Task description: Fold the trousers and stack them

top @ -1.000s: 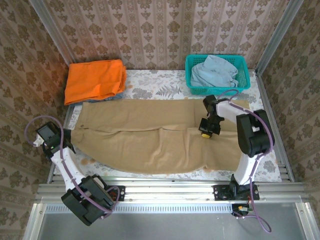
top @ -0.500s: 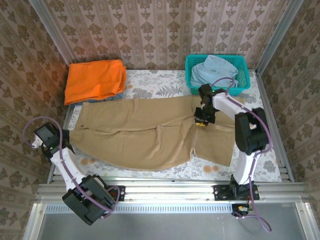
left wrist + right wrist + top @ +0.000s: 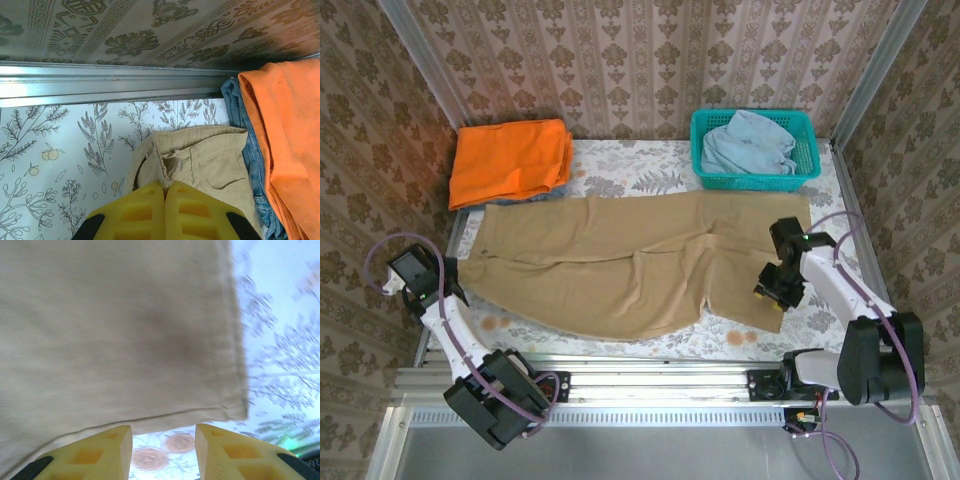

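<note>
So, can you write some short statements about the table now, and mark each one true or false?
The left gripper is shut on the trousers. True.
The right gripper grips a trouser leg. False: it is open by the hem.
The basket is empty. False: blue cloth lies in it.
The orange cloth lies at the far left of the table. True.
The trousers lie spread out. True.

Bright, even overhead light — soft shadows, right-wrist view motion-blurred, left-wrist sharp.
</note>
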`<move>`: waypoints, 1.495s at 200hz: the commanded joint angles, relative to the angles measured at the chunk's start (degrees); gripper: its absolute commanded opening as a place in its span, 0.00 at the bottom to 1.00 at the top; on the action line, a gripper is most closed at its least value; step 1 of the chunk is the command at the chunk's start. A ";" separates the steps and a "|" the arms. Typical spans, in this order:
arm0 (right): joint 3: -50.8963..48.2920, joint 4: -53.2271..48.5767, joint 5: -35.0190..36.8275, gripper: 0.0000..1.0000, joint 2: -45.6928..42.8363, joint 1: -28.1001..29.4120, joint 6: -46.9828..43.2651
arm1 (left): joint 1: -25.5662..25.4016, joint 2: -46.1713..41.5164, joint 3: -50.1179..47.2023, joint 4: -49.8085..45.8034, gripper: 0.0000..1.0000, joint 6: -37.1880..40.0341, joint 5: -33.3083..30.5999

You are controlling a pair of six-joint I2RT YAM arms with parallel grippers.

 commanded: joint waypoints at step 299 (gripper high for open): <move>-5.46 -0.37 10.63 0.00 -7.88 11.78 20.72 | -0.57 -0.33 1.32 0.55 0.00 -1.43 2.39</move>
